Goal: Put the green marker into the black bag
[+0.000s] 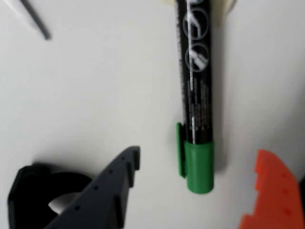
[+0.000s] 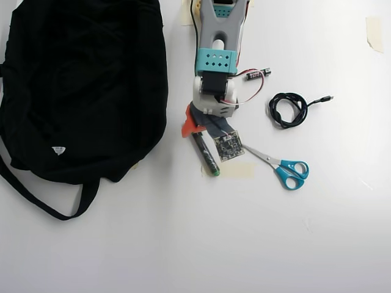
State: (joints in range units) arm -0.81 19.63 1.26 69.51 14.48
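Note:
The green marker (image 1: 198,95) lies on the white table, its dark barrel running up the wrist view and its bright green cap (image 1: 199,164) at the bottom. My gripper (image 1: 198,155) is open and straddles the cap: the black finger (image 1: 119,176) is to its left, the orange finger (image 1: 271,191) to its right, and neither touches it. From overhead the marker (image 2: 206,155) sticks out below the gripper (image 2: 197,131), which covers the cap end. The black bag (image 2: 85,85), with its strap and small white label, lies at the left.
Teal-handled scissors (image 2: 287,171) lie right of the marker, with a coiled black cable (image 2: 287,110) and a small battery (image 2: 256,74) further up. Beige tape (image 2: 235,170) sits under the marker's free end. Bare white table lies between marker and bag.

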